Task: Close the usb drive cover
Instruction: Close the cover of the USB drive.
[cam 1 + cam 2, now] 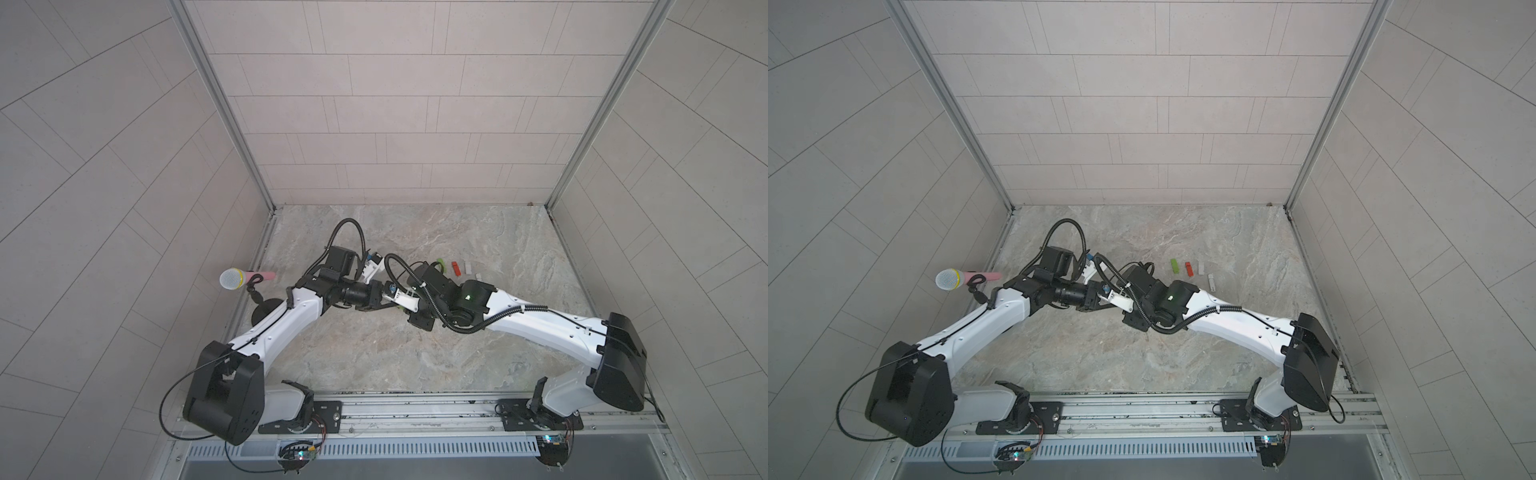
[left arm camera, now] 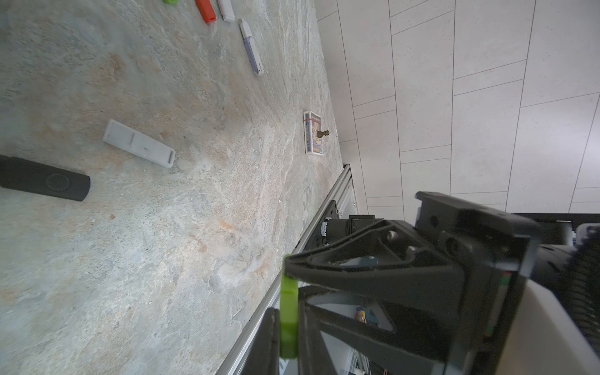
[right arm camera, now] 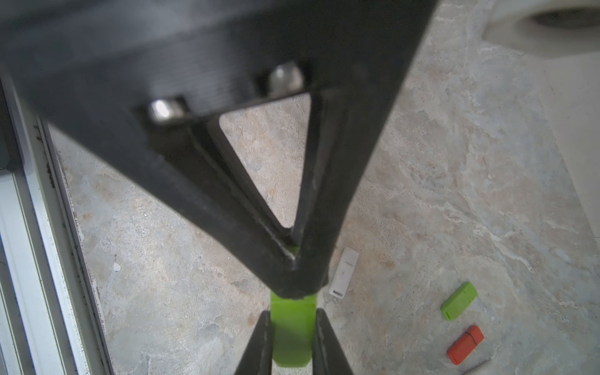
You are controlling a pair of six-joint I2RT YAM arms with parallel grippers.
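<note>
A bright green usb drive (image 3: 292,337) hangs above the marble table, gripped from both ends. My right gripper (image 3: 292,324) is shut on one end of it, the jaws pressing its two sides. My left gripper (image 2: 289,318) is shut on the other end of the usb drive (image 2: 289,324). In both top views the two grippers meet tip to tip at mid-table, with only a sliver of the green usb drive (image 1: 400,308) showing. I cannot tell which end is the cover, nor whether it is seated.
More drives lie in a row at the right rear: green (image 1: 1174,266), red (image 1: 1189,269), grey (image 1: 1201,267) and white (image 1: 1212,282). A black drive (image 2: 45,181), a white one (image 2: 139,143) and a card box (image 2: 313,132) also lie on the table. A microphone (image 1: 232,279) stands at the left wall.
</note>
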